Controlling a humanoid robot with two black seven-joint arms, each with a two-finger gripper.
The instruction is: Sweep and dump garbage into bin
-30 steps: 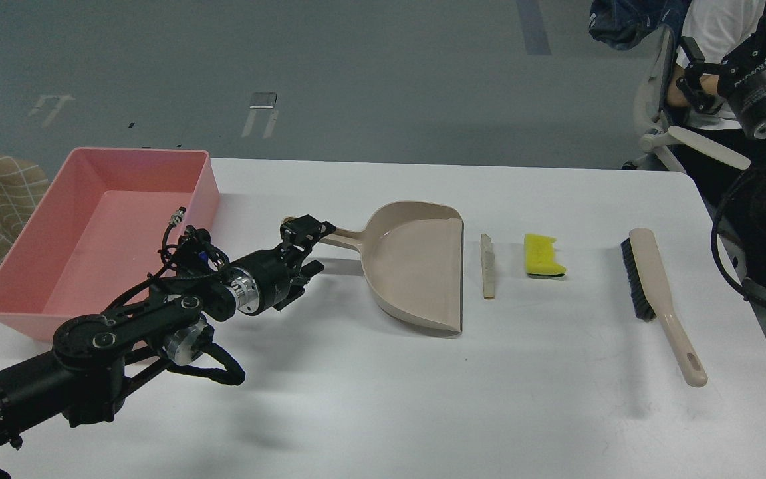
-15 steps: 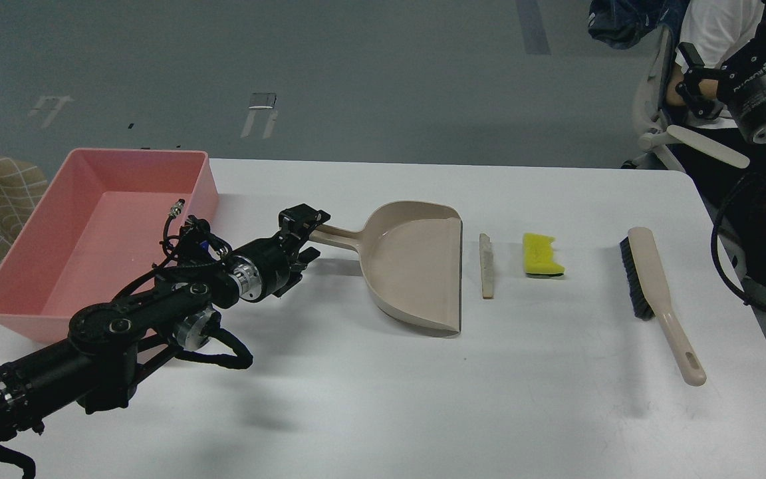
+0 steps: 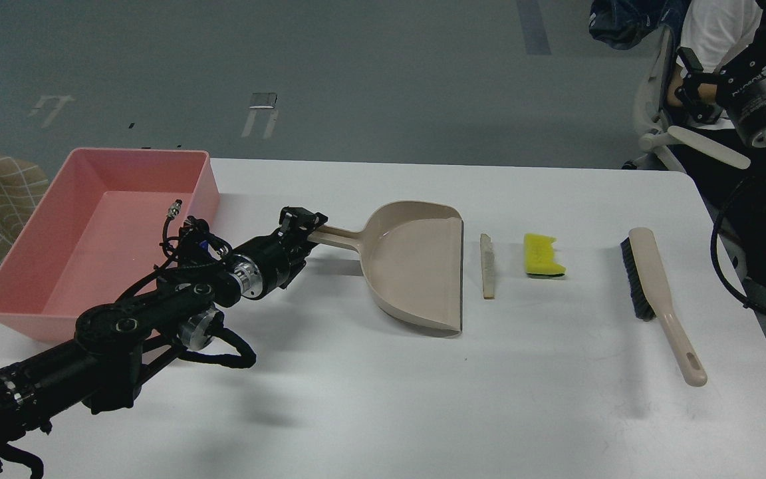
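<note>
Reaching L gripper (image 3: 304, 226) at dustpan (image 3: 416, 263) handle end, jaws' state unclear, R gripper (image 3: 689, 80) off-table, strip (image 3: 487, 265) by lip.

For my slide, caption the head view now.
Left gripper at dustpan handle; strip, sponge, brush lie rightward.

Left hand (image 3: 304, 229) reached forward low, fingers indistinct, right arm raised at the edge

White table (image 3: 383, 399), rounded corners. Carrying, left to right: pink bin (image 3: 17, 313), beige dustpan (image 3: 416, 266), off-white strip (image 3: 487, 266), yellow sponge piece (image 3: 542, 253), beige hand brush (image 3: 655, 293). All lying apart.
</note>
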